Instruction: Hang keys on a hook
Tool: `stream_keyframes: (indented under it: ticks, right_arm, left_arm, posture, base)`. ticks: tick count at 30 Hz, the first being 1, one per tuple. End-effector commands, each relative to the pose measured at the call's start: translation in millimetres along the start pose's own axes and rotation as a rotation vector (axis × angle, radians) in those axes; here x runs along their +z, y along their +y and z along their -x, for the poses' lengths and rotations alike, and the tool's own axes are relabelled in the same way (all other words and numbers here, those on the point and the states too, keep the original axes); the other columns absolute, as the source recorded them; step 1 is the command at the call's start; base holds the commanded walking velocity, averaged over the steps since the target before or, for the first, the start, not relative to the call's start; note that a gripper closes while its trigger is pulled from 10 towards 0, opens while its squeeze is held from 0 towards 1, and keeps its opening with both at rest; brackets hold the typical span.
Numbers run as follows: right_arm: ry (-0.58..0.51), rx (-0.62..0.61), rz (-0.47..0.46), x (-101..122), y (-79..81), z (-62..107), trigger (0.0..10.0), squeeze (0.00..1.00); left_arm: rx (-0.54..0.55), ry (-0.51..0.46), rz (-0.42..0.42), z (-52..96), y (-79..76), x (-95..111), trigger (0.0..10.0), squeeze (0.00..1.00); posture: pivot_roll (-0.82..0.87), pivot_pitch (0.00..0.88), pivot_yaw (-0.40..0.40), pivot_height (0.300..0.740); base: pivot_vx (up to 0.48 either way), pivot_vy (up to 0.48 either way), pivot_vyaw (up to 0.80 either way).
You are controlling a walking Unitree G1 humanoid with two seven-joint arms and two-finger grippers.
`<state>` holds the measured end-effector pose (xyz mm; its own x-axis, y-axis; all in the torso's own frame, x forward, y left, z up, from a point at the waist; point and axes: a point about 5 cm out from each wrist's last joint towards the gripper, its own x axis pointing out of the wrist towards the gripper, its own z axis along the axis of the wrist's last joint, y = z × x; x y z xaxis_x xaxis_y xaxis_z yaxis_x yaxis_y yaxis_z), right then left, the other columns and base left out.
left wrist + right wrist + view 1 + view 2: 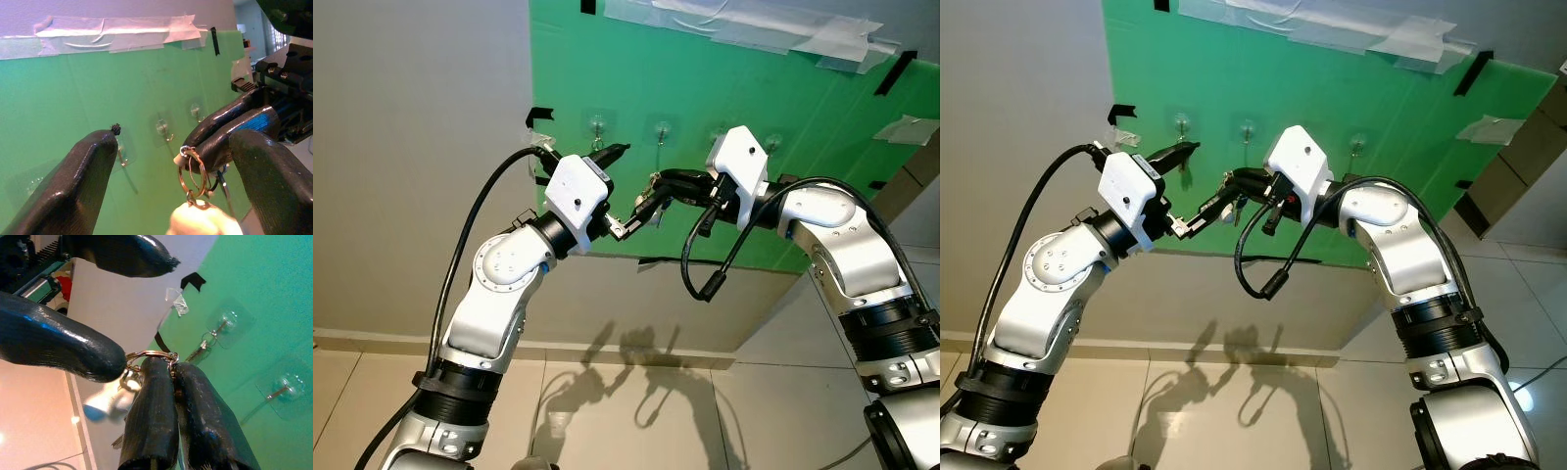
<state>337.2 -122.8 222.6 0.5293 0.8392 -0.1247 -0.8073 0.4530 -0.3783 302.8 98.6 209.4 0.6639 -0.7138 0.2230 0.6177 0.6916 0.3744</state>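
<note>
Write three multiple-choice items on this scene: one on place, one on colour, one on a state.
1. The right tool holds the key ring: A between the fingers of the left tool; B on the floor; C on the tape.
2. The board is: A red; B green; C white.
3. The left tool is: A shut on a hook; B shut on the ring; C open.
Answers: A, black fingers flank the ring; B, green behind the hooks; C, its fingers stand wide apart.

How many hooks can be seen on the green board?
4, in one row on the green board: first hook at the left, second hook, third hook just above the right arm, fourth hook rightmost. The arms may hide more.
</note>
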Motion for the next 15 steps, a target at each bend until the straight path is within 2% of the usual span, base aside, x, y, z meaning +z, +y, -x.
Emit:
stream_keyframes:
  ticks: [1, 15]
  right_arm:
    - [-0.019, -0.053, -0.029, 4, -8.0, 5.0, 0.0, 0.00]
    - [-0.053, -0.152, -0.064, 12, -23.6, 8.8, 0.0, 0.00]
  left_arm:
    - [0.016, 0.008, 0.001, 0.3, -5.4, -3, 10.0, 0.00]
    - [0.080, 0.010, 0.015, 4.3, -1.8, -9, 9.7, 0.00]
  posture:
    - [0.04, 0.000, -0.093, 0.740]
    - [0.03, 0.000, -0.097, 0.740]
  base:
    - [0.000, 0.000, 0.00]
    - [0.000, 0.000, 0.00]
